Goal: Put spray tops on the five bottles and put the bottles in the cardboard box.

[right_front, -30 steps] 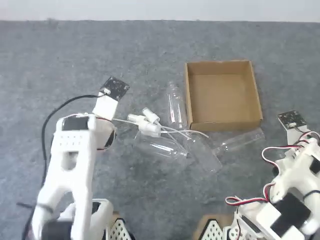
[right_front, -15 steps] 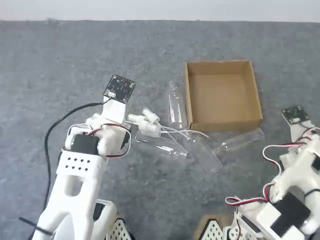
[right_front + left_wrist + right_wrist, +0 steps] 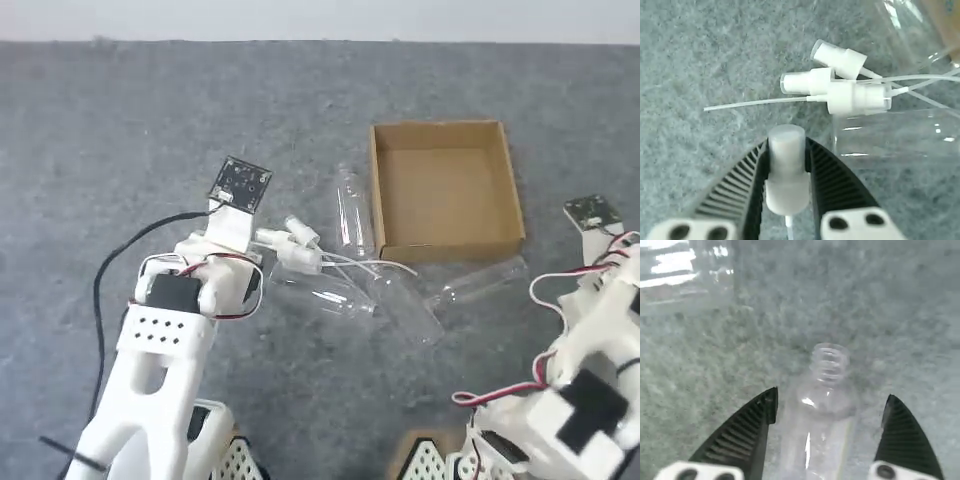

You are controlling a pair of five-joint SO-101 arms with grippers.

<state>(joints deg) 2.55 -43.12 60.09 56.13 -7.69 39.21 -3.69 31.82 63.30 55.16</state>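
- Left gripper (image 3: 786, 150): jaws clamped on a white spray top (image 3: 786, 172). Its cap end pointed out past the fingertips and its dip tube ran back toward the wrist.
- Just beyond lay three loose spray tops (image 3: 860, 97) in a heap with their tubes crossing, close against a clear bottle (image 3: 890, 140) on its side.
- Right gripper (image 3: 830, 397): jaws spread wide, one on either side of an uncapped bottle (image 3: 829, 365). I could make out no contact.
- The uncapped bottle lay flat on the grey mat (image 3: 700, 370). Its long axis ran straight out from the right gripper, open neck at the far end.
- In the high view this looked to be hidden under the right arm, neck toward the far side of the table.
- Judgement: the right arm was nearer the bottle and the left arm had the cap. The neck faced the far side of the table, so the body wanted gripping before the two could meet.
- The box held no bottles.
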